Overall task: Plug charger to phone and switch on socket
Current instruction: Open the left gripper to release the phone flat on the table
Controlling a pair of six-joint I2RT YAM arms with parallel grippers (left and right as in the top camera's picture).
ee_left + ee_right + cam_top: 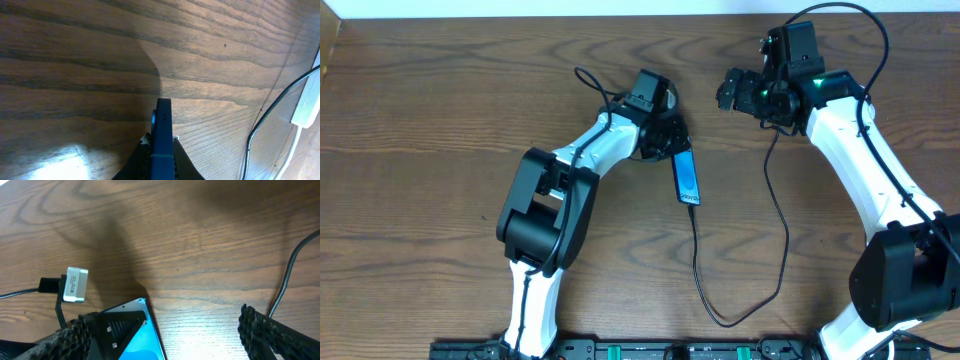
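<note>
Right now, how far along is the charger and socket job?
Done: the thin black cable is plugged into the phone. In hand: the left claw grips the slim blue-screened phone; the right claw is open. Left: switching on the white power strip.

Dark wood-grain table (pixel 430 110), bare
</note>
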